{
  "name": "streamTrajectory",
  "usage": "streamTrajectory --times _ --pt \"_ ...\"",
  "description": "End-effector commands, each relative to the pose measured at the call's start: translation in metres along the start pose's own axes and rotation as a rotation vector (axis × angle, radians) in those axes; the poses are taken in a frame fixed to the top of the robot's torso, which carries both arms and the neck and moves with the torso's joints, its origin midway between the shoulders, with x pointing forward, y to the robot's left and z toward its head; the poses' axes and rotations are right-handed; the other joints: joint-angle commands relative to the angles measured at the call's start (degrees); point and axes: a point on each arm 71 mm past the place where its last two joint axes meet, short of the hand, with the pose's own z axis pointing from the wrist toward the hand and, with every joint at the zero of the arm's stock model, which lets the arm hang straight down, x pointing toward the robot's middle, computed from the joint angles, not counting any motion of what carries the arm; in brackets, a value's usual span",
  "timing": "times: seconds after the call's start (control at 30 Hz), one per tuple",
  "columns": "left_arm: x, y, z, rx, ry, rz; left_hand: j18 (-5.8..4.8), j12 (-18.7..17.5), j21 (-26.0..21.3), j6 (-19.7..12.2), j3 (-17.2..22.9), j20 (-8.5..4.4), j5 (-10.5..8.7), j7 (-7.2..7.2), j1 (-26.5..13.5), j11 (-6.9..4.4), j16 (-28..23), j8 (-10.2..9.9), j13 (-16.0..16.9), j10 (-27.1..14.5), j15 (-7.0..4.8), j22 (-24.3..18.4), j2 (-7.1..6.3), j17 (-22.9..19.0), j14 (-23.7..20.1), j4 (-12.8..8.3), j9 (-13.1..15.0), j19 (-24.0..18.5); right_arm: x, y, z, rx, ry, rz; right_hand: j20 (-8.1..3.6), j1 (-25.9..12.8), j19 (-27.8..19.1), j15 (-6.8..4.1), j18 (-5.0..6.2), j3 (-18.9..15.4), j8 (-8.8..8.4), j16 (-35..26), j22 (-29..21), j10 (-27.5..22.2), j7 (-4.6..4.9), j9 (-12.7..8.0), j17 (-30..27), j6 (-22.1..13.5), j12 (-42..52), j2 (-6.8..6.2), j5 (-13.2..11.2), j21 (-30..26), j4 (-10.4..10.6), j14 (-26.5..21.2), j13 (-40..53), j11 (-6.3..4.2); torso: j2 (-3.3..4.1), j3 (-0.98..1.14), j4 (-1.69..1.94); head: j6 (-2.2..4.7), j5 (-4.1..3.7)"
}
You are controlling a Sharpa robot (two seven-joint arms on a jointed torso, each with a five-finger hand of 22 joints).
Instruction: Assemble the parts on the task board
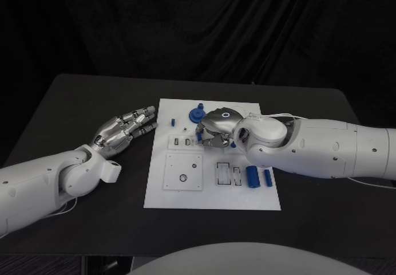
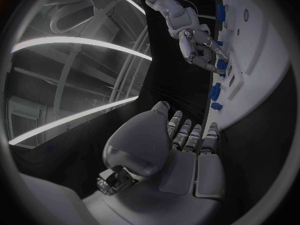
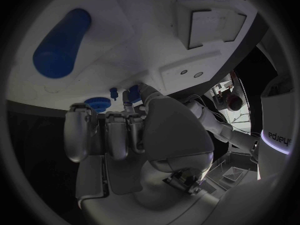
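While left robot hand [image 1: 125, 129] rests open, right robot hand [image 1: 216, 128] perhaps touching task board [image 1: 210, 195]

Surface [image 1: 330, 217]: black. Task board [image 1: 210, 197]: white, with black-outlined rectangular recesses. Parts: blue, including two cylinders [image 1: 258, 177] and a round gear [image 1: 198, 115]. Arms: white. Left hand [image 1: 123, 130] and right hand [image 1: 216, 129]: silver.

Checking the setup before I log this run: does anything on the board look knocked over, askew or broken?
Nothing stands out. The task board lies flat on the table, two blue cylinders lie side by side on it, and the blue gear sits near its far edge. The right hand hides some parts.
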Motion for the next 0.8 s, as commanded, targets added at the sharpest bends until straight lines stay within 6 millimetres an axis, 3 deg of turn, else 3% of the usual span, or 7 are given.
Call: streamTrajectory --times 0.03,0.33,0.53,0.63,0.8 --pt "0.0018 -0.0044 0.0003 0.073 0.013 -0.014 1.14 -0.01 -0.31 -0.27 0.42 0.07 0.24 0.33 0.27 0.03 -0.34 -0.31 -0.03 -0.46 0.07 -0.07 -0.19 -0.08 -0.14 -0.07 0.07 -0.45 0.0061 -0.0002 -0.0009 0.009 0.032 -0.010 0.31 -0.81 0.97 0.49 0.78 -0.56 -0.65 0.16 11.59 5.97 0.06 -0.28 15.09 -1.07 0.15 -0.05 -1.00 -0.34 0.10 6.00 15.09 0.28 0.05 0.03 0.00 0.01 -0.02" --pt "0.0010 -0.0036 -0.0008 0.071 0.010 -0.013 1.14 -0.01 -0.31 -0.27 0.42 0.07 0.24 0.33 0.27 0.03 -0.34 -0.31 -0.03 -0.46 0.07 -0.07 -0.19 -0.08 -0.14 -0.07 0.07 -0.45 0.0063 -0.0015 -0.0022 0.005 0.025 -0.008 0.29 -1.33 0.94 0.48 0.82 -1.38 -0.99 0.16 11.54 5.97 0.02 -0.93 15.09 -2.89 0.15 -0.33 -3.13 -0.62 0.30 6.00 15.09 0.25 0.06 0.03 -0.09 -0.01 0.12" --pt "0.0007 -0.0035 -0.0015 0.072 0.008 -0.013 1.14 -0.01 -0.31 -0.27 0.42 0.07 0.24 0.33 0.27 0.03 -0.34 -0.31 -0.03 -0.46 0.07 -0.07 -0.19 -0.08 -0.14 -0.07 0.07 -0.45 0.0052 -0.0026 -0.0035 -0.011 0.005 -0.003 0.24 -2.53 1.00 0.42 0.83 -2.78 -0.99 0.16 11.56 5.97 -0.08 -1.88 15.09 -5.37 0.15 -0.69 -6.83 -0.77 1.28 6.00 15.09 0.18 0.05 0.07 -0.08 -0.10 0.23" --pt "0.0003 -0.0036 -0.0020 0.074 0.006 -0.012 1.14 0.01 -0.30 -0.22 0.51 0.06 0.24 0.34 0.27 0.04 -0.34 -0.30 -0.02 -0.47 0.06 -0.06 -0.21 -0.08 -0.14 -0.12 0.07 -0.44 0.0037 -0.0029 -0.0046 -0.025 -0.017 0.002 0.15 -3.54 1.08 0.29 0.80 -3.68 -0.96 0.16 11.60 5.97 -0.30 -2.61 15.09 -6.65 0.15 -1.38 -8.74 -0.75 2.48 6.00 15.09 0.04 0.04 0.08 -0.07 -0.13 0.31" --pt "-0.0007 -0.0041 -0.0030 0.077 0.000 -0.007 1.14 0.04 -0.29 -0.12 0.55 0.06 0.24 0.34 0.27 0.04 -0.33 -0.28 -0.02 -0.45 0.06 -0.05 -0.22 -0.07 -0.11 -0.15 0.09 -0.42 -0.0017 -0.0022 -0.0078 -0.060 -0.091 0.017 -0.03 -3.95 1.16 0.13 0.77 -3.98 -1.09 0.16 11.67 5.97 -0.47 -3.89 15.09 -9.26 0.15 -3.32 -9.07 -0.68 4.93 6.00 15.09 -0.13 0.04 0.07 -0.13 -0.06 0.64"
